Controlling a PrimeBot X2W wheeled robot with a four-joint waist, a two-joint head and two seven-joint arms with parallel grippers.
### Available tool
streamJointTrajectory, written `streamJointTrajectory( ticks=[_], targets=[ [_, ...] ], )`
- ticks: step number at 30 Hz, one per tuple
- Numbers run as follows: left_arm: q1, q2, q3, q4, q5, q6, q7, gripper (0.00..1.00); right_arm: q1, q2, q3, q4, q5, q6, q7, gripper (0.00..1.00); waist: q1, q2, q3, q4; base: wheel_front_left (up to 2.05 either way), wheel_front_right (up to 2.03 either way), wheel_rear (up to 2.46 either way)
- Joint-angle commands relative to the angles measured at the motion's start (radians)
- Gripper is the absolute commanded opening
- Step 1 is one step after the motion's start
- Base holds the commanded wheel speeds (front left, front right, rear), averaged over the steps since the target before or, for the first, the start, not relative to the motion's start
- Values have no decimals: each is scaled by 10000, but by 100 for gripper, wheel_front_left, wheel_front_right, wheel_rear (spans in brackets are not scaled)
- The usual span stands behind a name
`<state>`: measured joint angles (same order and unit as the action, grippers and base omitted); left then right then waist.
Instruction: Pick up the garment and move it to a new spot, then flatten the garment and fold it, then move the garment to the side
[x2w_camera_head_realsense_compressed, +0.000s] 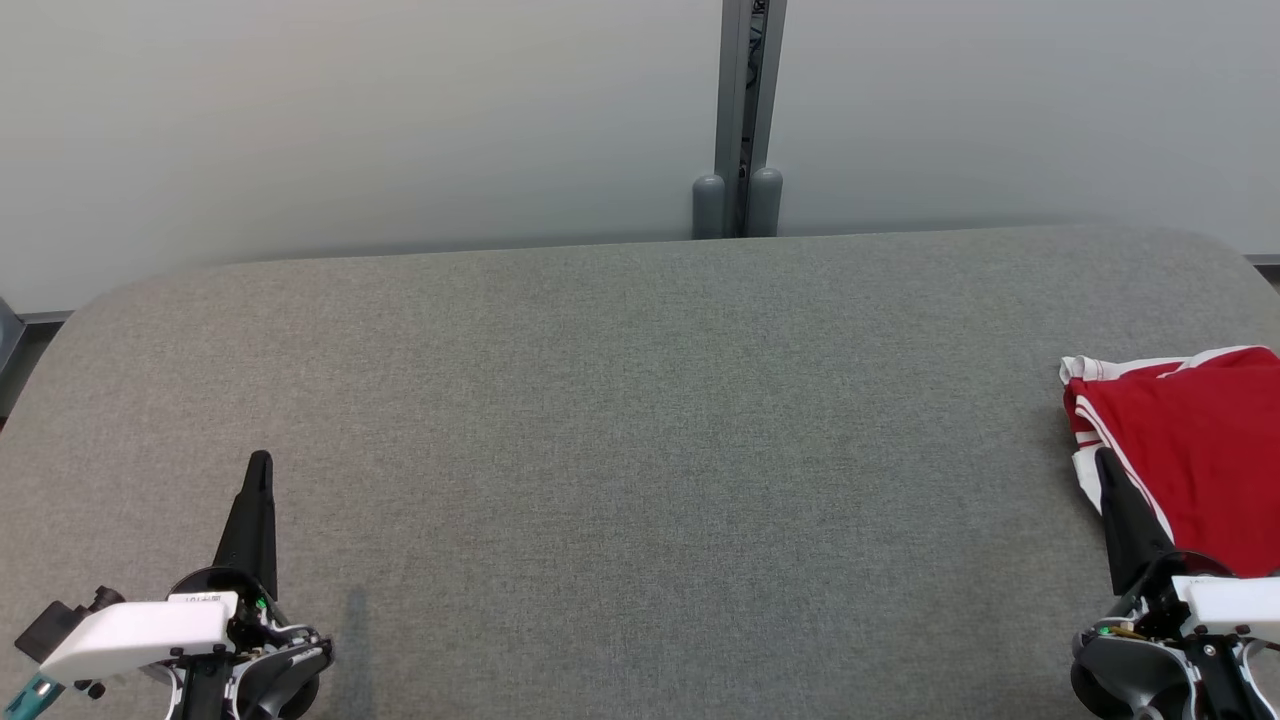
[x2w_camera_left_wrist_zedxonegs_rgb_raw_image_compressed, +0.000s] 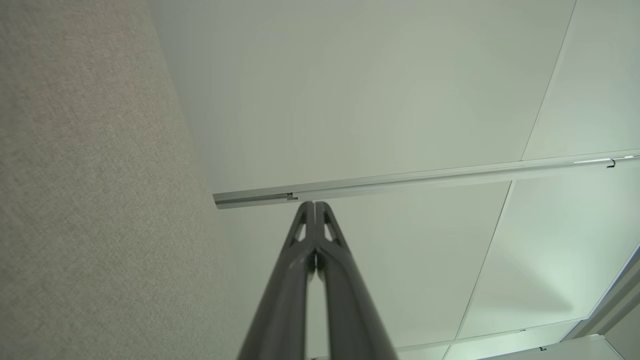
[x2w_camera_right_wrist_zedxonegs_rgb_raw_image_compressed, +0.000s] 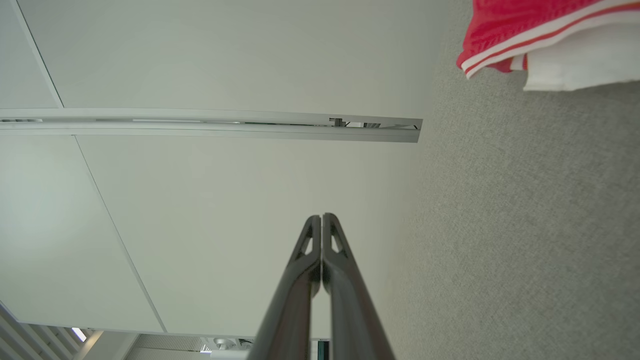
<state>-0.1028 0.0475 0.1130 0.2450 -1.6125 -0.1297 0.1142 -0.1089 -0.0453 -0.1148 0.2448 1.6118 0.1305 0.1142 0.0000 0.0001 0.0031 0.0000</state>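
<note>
Both grippers are pinched together on nothing, left gripper (x2w_camera_head_realsense_compressed: 259, 462) well off, right gripper (x2w_camera_head_realsense_compressed: 1103, 460) just beside the red garment (x2w_camera_head_realsense_compressed: 1195, 450) lying at the far right of the grey table (x2w_camera_head_realsense_compressed: 640, 400), so grabbing without opening first would probably just shove it toward the edge.

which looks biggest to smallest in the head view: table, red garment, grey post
1. table, by far the largest
2. red garment, though the right edge of the view cuts it off
3. grey post, farthest from the camera
</note>
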Motion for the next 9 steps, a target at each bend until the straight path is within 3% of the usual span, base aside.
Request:
streamJointTrajectory(
  ticks=[1,9],
  targets=[
    [-119,53,37,-30,-12,-42,32,0,14,-92,-8,-37,26,4,31,0,0,-1,0,0,0,0,0],
    [-119,53,36,-30,-12,-42,34,0,14,-92,-8,-37,26,4,31,0,0,-1,0,0,0,0,0]
  ],
)
